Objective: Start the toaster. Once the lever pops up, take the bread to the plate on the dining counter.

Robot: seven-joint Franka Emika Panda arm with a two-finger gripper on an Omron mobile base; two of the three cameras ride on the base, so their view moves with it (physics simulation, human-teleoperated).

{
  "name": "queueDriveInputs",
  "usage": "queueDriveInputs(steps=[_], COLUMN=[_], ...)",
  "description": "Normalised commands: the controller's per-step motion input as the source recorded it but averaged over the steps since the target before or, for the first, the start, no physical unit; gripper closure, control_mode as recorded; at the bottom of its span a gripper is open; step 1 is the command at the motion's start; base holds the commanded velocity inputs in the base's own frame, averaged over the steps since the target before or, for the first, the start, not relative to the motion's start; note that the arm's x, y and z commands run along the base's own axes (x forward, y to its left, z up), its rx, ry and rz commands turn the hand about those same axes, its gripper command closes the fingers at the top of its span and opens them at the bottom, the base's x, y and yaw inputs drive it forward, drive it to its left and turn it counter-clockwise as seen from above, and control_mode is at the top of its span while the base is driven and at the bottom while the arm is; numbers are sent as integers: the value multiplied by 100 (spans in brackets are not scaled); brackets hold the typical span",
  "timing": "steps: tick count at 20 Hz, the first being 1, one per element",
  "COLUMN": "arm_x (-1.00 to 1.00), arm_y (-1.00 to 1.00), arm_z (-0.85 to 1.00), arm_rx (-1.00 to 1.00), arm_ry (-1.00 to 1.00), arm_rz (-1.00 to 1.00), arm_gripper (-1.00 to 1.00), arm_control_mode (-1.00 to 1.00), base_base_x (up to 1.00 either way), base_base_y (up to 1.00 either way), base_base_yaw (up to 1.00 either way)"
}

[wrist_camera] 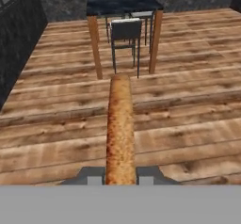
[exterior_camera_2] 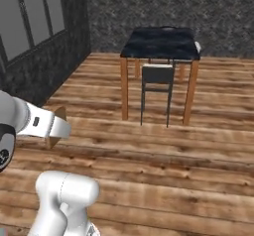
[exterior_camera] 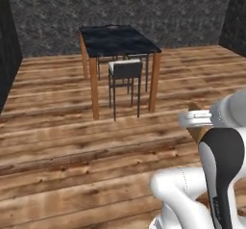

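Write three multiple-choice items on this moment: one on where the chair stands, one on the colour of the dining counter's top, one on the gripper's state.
1. Where is the chair?
A. at the near end of the dining counter, partly under it
B. lying on the floor beside the window
C. on top of the counter

2. What colour is the dining counter's top?
A. white
B. black
C. red

3. What is the gripper doing?
A. hanging open
B. pressing a lever
C. shut on the bread

Answers: 1 A, the base views show the chair between the near wooden legs; 2 B, the top is black in all three views; 3 C, the hand view shows the golden-brown slice edge-on between the two fingertips.
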Motion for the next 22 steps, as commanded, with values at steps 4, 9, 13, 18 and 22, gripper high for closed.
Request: queueDriveInputs(steps=[4, 9, 13, 18, 22], arm_x=[0, 0, 0, 0, 0], arm_y=[0, 0, 0, 0, 0], arm_z=[0, 0, 0, 0, 0], arm_rx=[0, 0, 0, 0, 0], arm_ry=[0, 0, 0, 0, 0], arm_rz=[0, 0, 0, 0, 0], arm_gripper=[100, 100, 100, 100, 100], arm_control_mode=[100, 100, 100, 100, 100], base_base_x=[100, 100, 100, 100, 100], base_base_y=[-92, -98, -79, -56, -39], base_base_yaw=[13, 13, 11, 9, 9])
